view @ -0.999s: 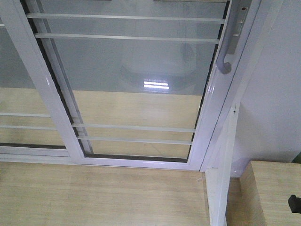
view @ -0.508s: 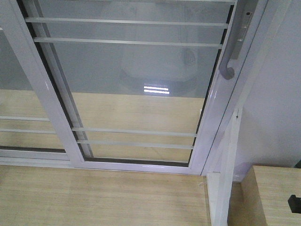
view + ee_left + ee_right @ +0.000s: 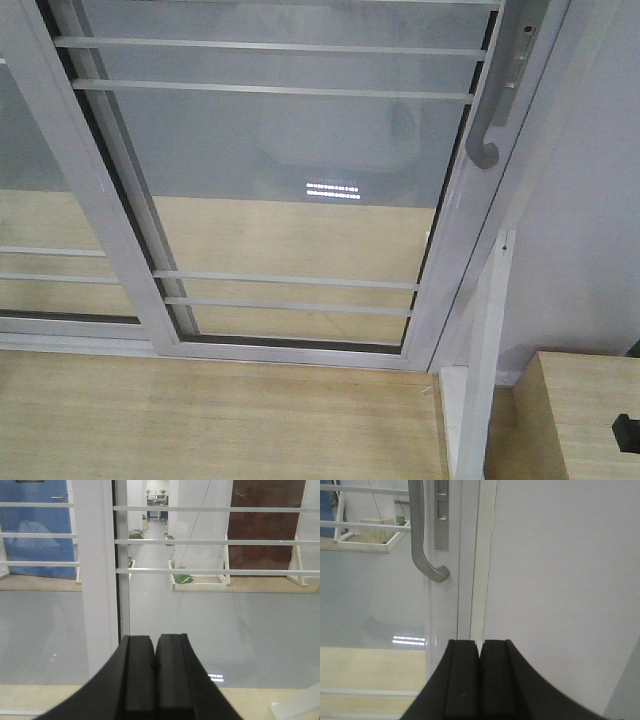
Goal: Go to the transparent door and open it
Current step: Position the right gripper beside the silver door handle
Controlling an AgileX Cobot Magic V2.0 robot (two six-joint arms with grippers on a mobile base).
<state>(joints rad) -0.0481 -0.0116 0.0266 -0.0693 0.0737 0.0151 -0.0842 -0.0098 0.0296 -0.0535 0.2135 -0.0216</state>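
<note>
Facing transparent door, framing barely shifted since earlier; left pincer, right pincer both closed, empty.

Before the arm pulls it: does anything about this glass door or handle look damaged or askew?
Nothing stands out. The transparent door looks unbroken, its bars parallel, and the handle sits intact on its stile. The bright dashes seem only a reflection.

Left gripper, jaws pressed together; transparent door ahead; white stile at left
</note>
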